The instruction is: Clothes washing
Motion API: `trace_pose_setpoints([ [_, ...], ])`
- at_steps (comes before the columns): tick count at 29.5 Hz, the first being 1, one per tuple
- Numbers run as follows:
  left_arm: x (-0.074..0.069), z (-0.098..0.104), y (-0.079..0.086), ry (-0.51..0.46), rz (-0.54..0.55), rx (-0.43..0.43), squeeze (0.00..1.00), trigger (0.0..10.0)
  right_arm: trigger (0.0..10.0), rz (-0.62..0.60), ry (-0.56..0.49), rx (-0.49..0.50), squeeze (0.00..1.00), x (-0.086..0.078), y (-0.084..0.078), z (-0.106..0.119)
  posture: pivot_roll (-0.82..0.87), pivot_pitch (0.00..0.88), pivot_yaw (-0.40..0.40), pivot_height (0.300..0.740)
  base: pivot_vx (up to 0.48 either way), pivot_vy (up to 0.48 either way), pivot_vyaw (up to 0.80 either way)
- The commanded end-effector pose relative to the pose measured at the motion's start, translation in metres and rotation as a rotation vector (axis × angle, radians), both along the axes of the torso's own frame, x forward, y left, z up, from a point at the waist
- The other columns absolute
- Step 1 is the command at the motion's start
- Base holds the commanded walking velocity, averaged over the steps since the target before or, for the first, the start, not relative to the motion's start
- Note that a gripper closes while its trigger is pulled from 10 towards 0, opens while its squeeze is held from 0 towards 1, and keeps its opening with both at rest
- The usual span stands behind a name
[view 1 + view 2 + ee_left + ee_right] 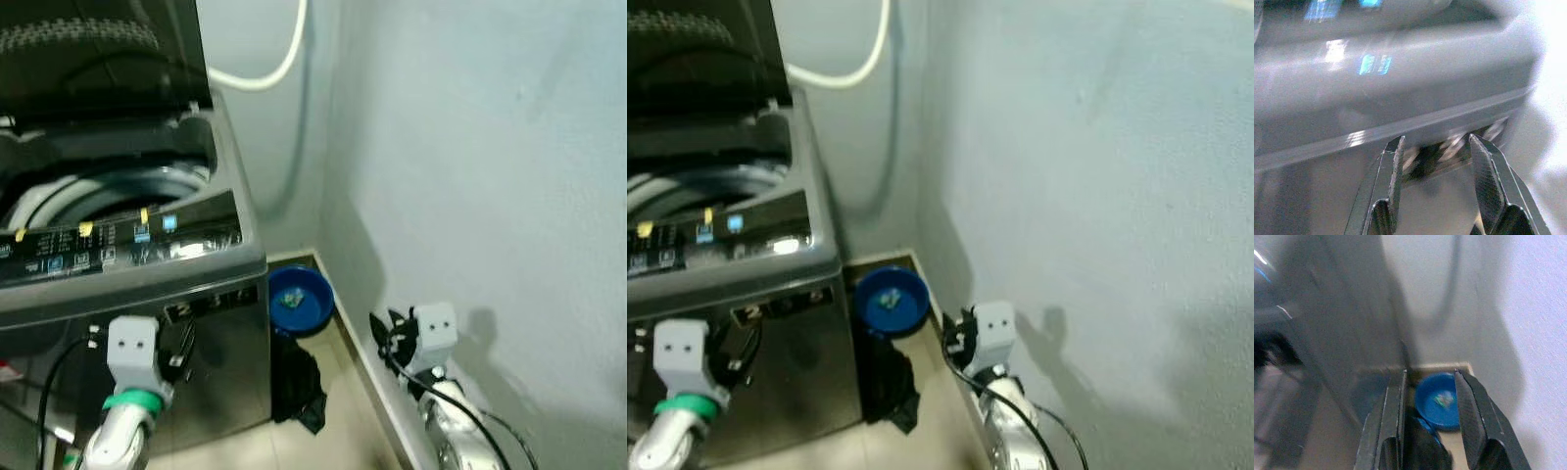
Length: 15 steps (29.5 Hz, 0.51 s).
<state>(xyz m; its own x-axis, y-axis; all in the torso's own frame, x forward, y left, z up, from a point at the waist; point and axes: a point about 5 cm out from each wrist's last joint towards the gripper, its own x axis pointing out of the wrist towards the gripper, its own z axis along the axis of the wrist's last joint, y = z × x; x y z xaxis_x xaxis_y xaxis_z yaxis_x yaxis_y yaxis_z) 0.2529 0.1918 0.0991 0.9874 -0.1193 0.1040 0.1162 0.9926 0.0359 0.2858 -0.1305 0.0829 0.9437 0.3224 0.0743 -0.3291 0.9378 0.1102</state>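
Left pincer (pixel 1435 156) before lid-up washer (pixel 127 245)

left gripper (pixel 1436 147) jaws apart, facing blurred washing machine (pixel 1400 83) front

**No legible text anywhere**

The dark grey top-loading washing machine (pixel 137 264) is showing printed markings, small yellow and blue stickers and lit blue indicators along its glossy black control panel (pixel 118 245), but all are appearing too small and blurred to read.
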Motion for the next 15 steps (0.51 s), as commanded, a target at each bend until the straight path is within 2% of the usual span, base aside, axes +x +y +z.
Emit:
trace_pose_setpoints([
  [1,0.0,0.007,-0.009,-0.012,-0.01,-0.001,0.0,10.0,10.0,0.017,-0.025,0.042,0.0,-0.003,0.005,0.011,0.06,0.027,0.02,0.74,0.0,0.0,0.0],
  [3,0.005,0.014,-0.012,-0.014,0.025,0.005,0.0,10.0,10.0,0.01,-0.088,0.084,0.0,-0.001,0.008,0.027,0.06,0.032,0.023,0.74,0.0,0.0,0.0],
  [5,0.007,0.015,-0.012,0.001,0.041,0.011,0.0,10.0,10.0,0.006,-0.106,0.104,0.0,0.0,0.009,0.031,0.06,0.032,0.023,0.74,0.0,0.0,0.0],
  [7,0.01,0.024,-0.015,0.007,0.045,-0.026,0.0,10.0,10.0,-0.018,-0.117,0.123,0.0,0.007,0.009,0.036,0.05,0.03,0.023,0.74,0.0,0.0,0.0],
  [10,0.01,0.034,-0.015,-0.009,0.038,-0.031,0.0,10.0,10.0,0.0,-0.129,0.1,0.0,0.015,0.012,0.043,0.06,0.031,0.017,0.74,0.0,0.0,0.0],
  [15,0.006,0.042,-0.013,-0.01,0.048,-0.014,0.0,10.0,10.0,0.028,-0.115,0.083,0.0,0.016,0.017,0.053,0.05,0.024,0.013,0.74,0.0,0.0,0.0],
])
